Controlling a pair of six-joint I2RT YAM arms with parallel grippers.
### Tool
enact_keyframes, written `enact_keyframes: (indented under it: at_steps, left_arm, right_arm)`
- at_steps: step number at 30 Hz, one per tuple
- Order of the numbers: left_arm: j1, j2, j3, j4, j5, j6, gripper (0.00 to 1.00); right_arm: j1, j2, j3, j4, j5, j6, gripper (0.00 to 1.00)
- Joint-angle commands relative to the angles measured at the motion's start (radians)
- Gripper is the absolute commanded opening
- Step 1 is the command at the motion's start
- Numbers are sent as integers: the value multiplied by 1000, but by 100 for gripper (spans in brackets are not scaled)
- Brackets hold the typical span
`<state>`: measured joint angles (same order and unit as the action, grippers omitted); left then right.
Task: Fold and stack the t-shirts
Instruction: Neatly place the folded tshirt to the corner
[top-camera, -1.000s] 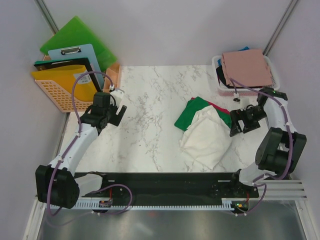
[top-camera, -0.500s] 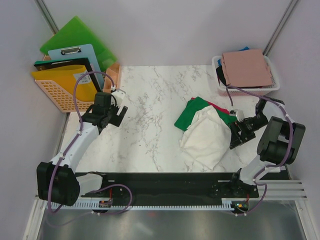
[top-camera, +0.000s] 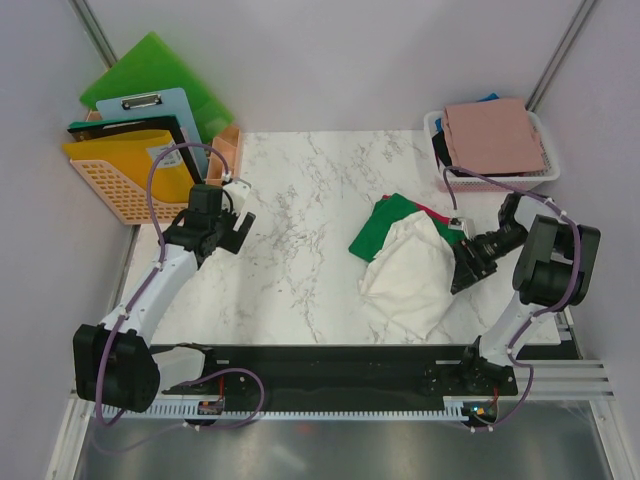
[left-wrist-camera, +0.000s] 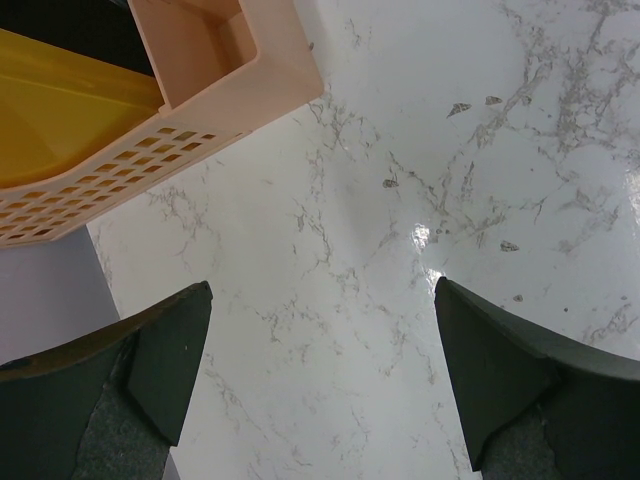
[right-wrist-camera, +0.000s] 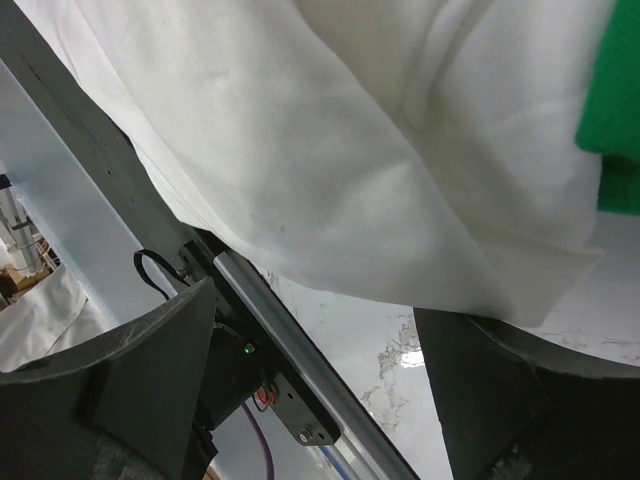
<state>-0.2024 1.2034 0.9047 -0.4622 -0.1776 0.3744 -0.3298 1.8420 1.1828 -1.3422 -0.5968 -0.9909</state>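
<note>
Right gripper (top-camera: 463, 268): jaws spread, empty. Cream shirt (top-camera: 410, 275) lies just beside it, right hem ahead of fingertips. Green shirt (top-camera: 383, 228) partly under cream shirt, mid-table. Left gripper (top-camera: 222, 228): jaws spread, well apart from shirts.

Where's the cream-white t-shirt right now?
Top external view: the cream-white t-shirt lies on the right half of the table, overlapping the green t-shirt, with the open right gripper beside its right edge.
</note>
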Motion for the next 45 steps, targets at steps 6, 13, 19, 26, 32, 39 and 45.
enact_keyframes:
  at_steps: [6,13,19,26,32,39,45]
  left_arm:
    - [4,-53,-6,7,0,32,100]
    - [3,-41,-1,7,9,24,100]
    - [3,-28,11,7,4,27,100]
    - [3,13,98,-191,485,-3,100]
    - [-58,90,243,-335,811,-51,100]
    - [-259,332,260,-291,897,-115,100]
    - [-357,608,364,-221,996,-181,100]
  right_arm:
    - [-29,4,21,12,45,-12,87]
    - [-71,14,43,44,80,-9,88]
    - [-12,94,48,58,14,11,85]
    - [41,120,31,80,-32,32,83]
    - [40,134,12,81,-37,26,82]
    - [41,194,-45,129,-54,32,79]
    - [40,161,-40,141,-67,28,81]
